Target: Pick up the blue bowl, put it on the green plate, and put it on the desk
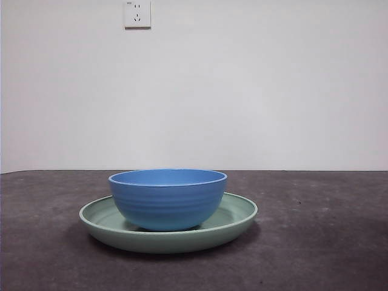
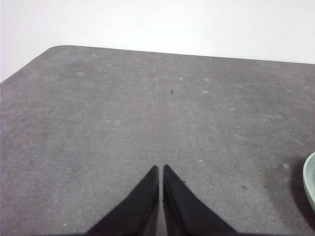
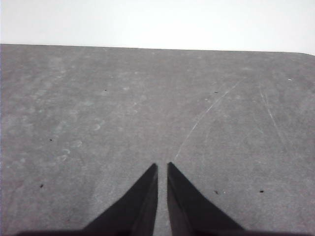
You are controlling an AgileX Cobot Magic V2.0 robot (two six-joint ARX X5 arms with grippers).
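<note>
Nearest the front camera sits the wide, shallow, pale mint-green round plate (image 1: 239,218), flat on the dark grey-brown speckled matte surface (image 1: 327,242). Upright in the plate's middle stands the round, deep, medium-blue ridged bowl (image 1: 168,200), its base on the plate's floor and its rim well above the plate's raised edge. Behind them a white wall carries a white socket (image 1: 137,13). Left tool (image 2: 161,168) hangs over bare surface with its black jaws pressed nearly together, pinching nothing; a sliver of the plate's rim shows at the edge of its view. Right tool (image 3: 162,165) likewise hangs over bare surface, jaws nearly together and holding nothing.
</note>
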